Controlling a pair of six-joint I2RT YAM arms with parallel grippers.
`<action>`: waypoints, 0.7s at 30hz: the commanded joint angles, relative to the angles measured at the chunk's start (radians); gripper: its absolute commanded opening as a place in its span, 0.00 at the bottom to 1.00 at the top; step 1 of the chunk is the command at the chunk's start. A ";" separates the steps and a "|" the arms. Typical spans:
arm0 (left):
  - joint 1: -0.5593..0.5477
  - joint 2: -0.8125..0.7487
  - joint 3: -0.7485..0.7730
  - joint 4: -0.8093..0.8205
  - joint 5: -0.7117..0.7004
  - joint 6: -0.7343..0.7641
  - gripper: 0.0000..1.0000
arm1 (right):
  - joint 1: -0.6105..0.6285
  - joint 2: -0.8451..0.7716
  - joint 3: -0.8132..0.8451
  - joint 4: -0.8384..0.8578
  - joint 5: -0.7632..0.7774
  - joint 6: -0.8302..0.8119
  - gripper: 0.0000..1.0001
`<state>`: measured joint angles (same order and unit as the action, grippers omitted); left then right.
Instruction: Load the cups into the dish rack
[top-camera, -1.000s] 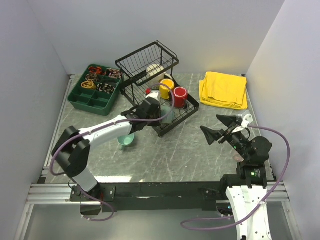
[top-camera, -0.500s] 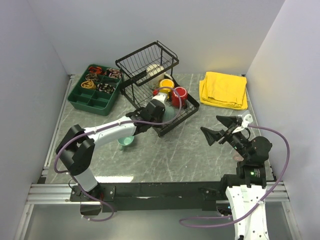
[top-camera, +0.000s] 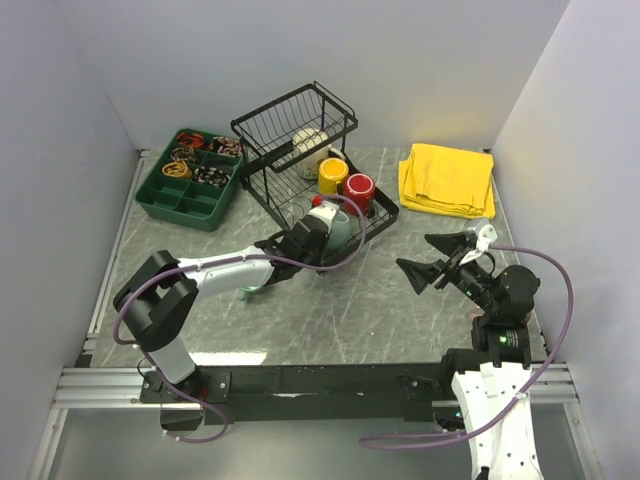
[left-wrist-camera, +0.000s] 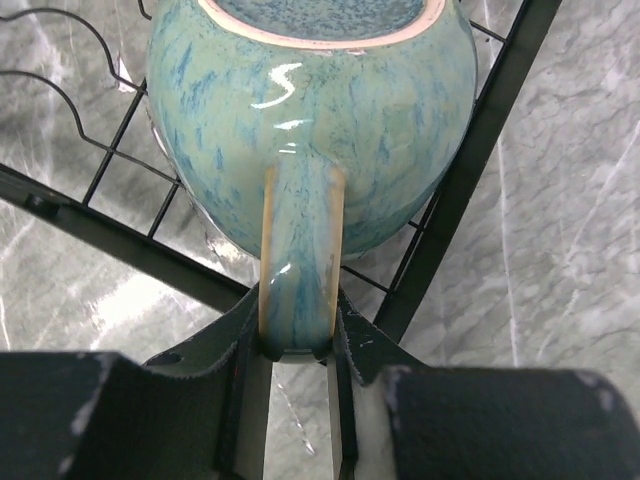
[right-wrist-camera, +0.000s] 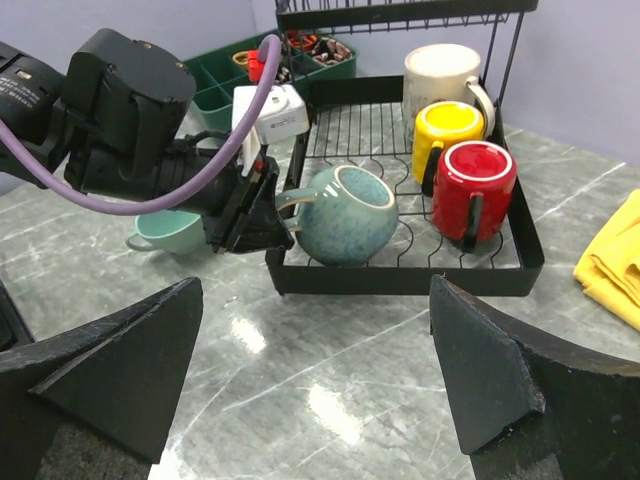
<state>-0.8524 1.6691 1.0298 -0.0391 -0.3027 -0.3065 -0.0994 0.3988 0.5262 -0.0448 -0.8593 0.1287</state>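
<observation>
My left gripper (top-camera: 312, 240) is shut on the handle of the larger grey-green mug (top-camera: 336, 230). The mug is tilted, mouth down, low in the front left corner of the black dish rack's flat tray (top-camera: 372, 228). The left wrist view shows the handle (left-wrist-camera: 298, 260) pinched between my fingers (left-wrist-camera: 240, 340). The yellow mug (right-wrist-camera: 450, 135), red mug (right-wrist-camera: 478, 185) and cream mug (right-wrist-camera: 445, 72) stand further back in the tray. The small teal mug (right-wrist-camera: 165, 235) stands on the table left of the rack. The pink mug is out of view. My right gripper (right-wrist-camera: 316, 285) is open and empty, in front of the rack.
A green compartment tray (top-camera: 190, 185) with small items is at the back left. A folded yellow cloth (top-camera: 447, 180) lies at the back right. The rack's raised basket (top-camera: 295, 125) stands over the tray's rear end.
My left gripper has moved down with the grey-green mug, bringing it low into the tray's front left corner. The right arm has shifted slightly.
</observation>
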 joint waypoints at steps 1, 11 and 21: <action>0.000 0.038 0.000 -0.013 -0.024 0.049 0.05 | -0.006 -0.005 -0.020 0.034 -0.015 -0.006 1.00; 0.004 0.052 0.045 -0.067 -0.045 0.024 0.43 | -0.008 0.003 -0.026 0.036 -0.032 -0.003 1.00; 0.041 0.047 0.024 -0.090 0.013 0.001 0.50 | -0.006 0.021 -0.020 0.029 -0.037 -0.009 1.00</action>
<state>-0.8326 1.7134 1.0683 -0.0467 -0.3176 -0.2840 -0.0994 0.4076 0.4973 -0.0448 -0.8837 0.1291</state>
